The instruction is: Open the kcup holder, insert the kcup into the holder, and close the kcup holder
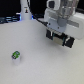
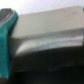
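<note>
Broad and pale across most of the exterior view: a white table [image 1: 45, 65], bare over its near half.

Hanging over the far side toward the exterior view's right: the white arm [image 1: 62, 15], bulky and angled downward.

Below it, the gripper [image 1: 59, 40], dark-fingered and held above the table. Appears spread, with pale table showing between the two fingers and nothing clamped there. No help from the wrist view: only blur, a pale surface over a dark band and a teal edge at one side.

No sure sighting of the kcup holder. Possibly among the dark shapes near the gripper or along the back edge, but too blurred to tell, so impossible to say whether its tray is out.

Smallest, and well apart from the gripper: the kcup [image 1: 16, 55], alone on the table toward the exterior view's left and nearer the camera. White body, green top, seemingly upright or a little tilted.

Likely very light and thin-walled, with smooth tapered sides and a soft top, so easy to tip, squirt out of a pinch or dent. Best taken across the round body just under the rim, from straight above. Close gently and squarely. Avoid pressing on the top.
</note>
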